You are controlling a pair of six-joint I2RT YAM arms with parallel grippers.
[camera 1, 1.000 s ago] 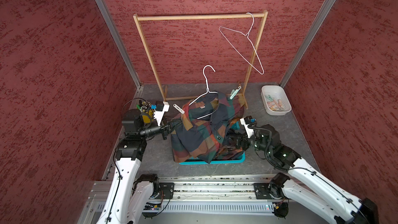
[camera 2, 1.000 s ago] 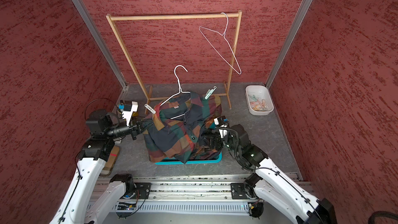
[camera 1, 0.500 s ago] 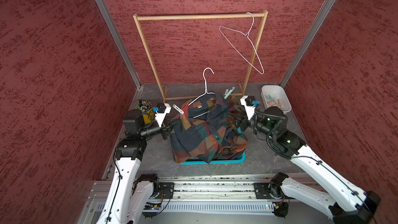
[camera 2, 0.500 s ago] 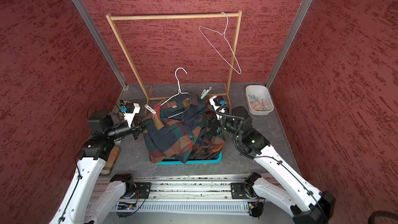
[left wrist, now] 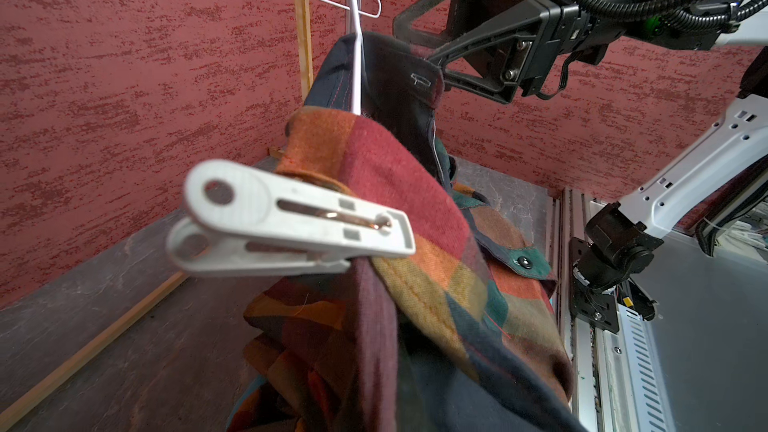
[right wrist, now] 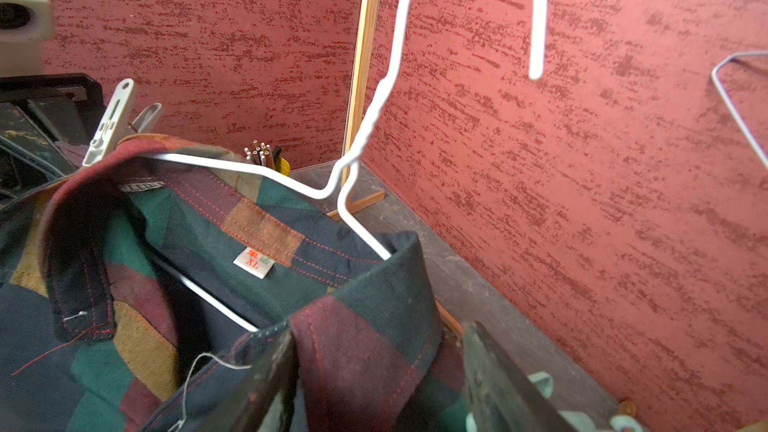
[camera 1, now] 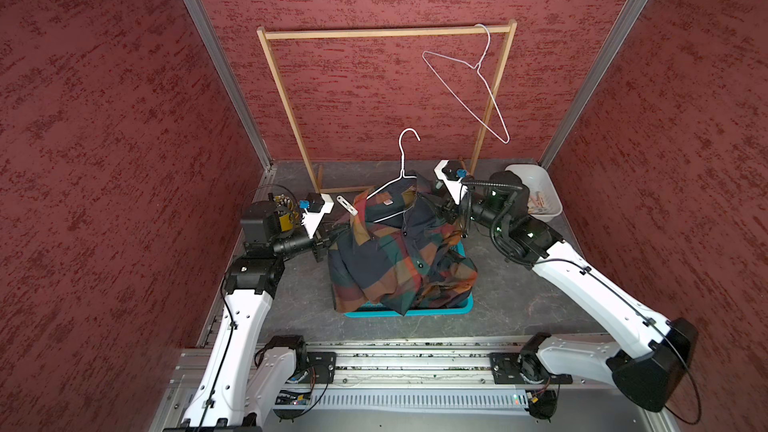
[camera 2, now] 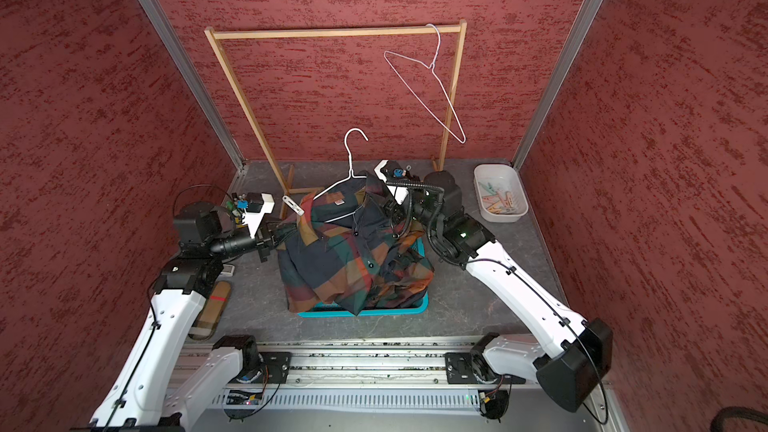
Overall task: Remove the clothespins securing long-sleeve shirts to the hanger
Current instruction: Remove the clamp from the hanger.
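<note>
Pinches with the left gripper (camera 1: 331,238), jaws fully together, a fold of the plaid shirt (camera 1: 395,255) at its edge on the robot's left. Finds the whitish clothespin (left wrist: 286,230) just above and beyond that grip, clipped over the shirt's shoulder at the end of the wire hanger (right wrist: 399,35), handles sticking out away from the cloth. Rests the shirt's bulk in a heap over a teal basket (camera 1: 415,312), collar and size label turned upward. Straddles the opposite shoulder with the right gripper (right wrist: 376,338), jaws apart and fabric filling the gap between them. Shows pale bits of a mint clothespin (right wrist: 575,417) right beside one finger (right wrist: 494,376), mostly hidden behind it, so cannot tell whether touched. Holds the hanger's hook in free air, short of the wooden rack (camera 1: 386,32) behind. Farther back, carries one bare hanger (camera 1: 478,70) on the rack's top rail near its right post, and sets a white tray (camera 2: 500,218) with loose clothespins (camera 2: 500,201) beside that post, well apart from both grippers.
</note>
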